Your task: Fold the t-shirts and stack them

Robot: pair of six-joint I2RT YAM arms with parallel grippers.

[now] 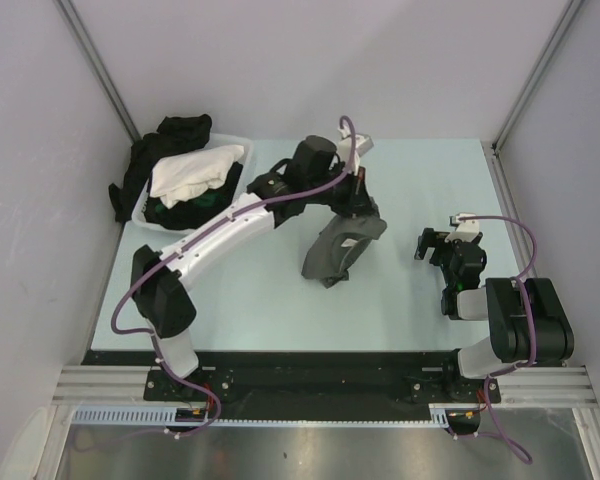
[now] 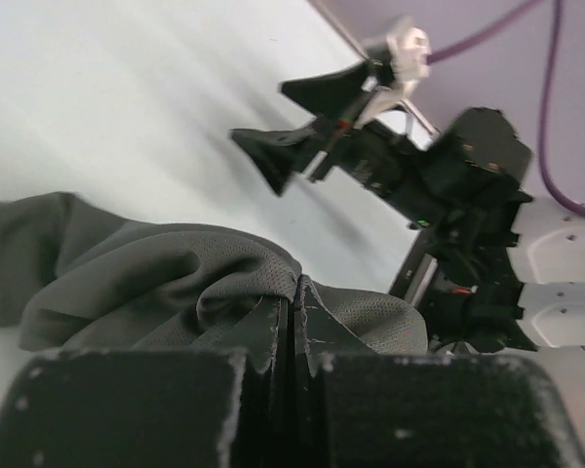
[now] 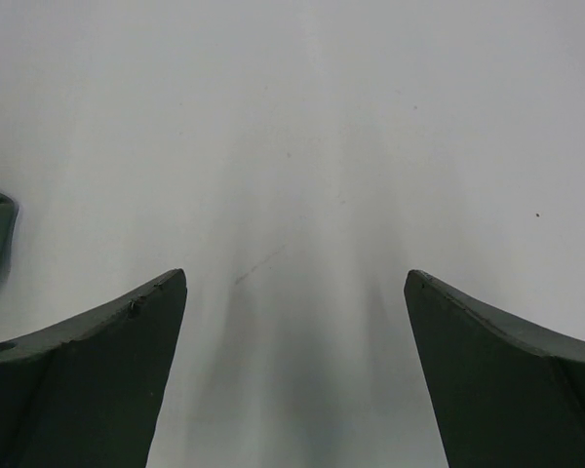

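A charcoal grey t-shirt (image 1: 340,250) hangs bunched from my left gripper (image 1: 357,207) over the middle of the table, its lower end resting on the surface. In the left wrist view the left gripper (image 2: 297,292) is shut on a fold of the grey mesh cloth (image 2: 156,283). My right gripper (image 1: 432,245) stands open to the right of the shirt, apart from it. In the right wrist view the right gripper (image 3: 294,278) has only bare table between its fingers. More t-shirts (image 1: 180,135), black ones and a white piece (image 1: 195,170), are piled in the tray at the back left.
The white plastic tray (image 1: 242,141) sits at the table's back left corner, with black cloth spilling over its left side (image 1: 130,180). Walls close the table in on the left, back and right. The right arm (image 2: 448,185) shows beyond the shirt in the left wrist view.
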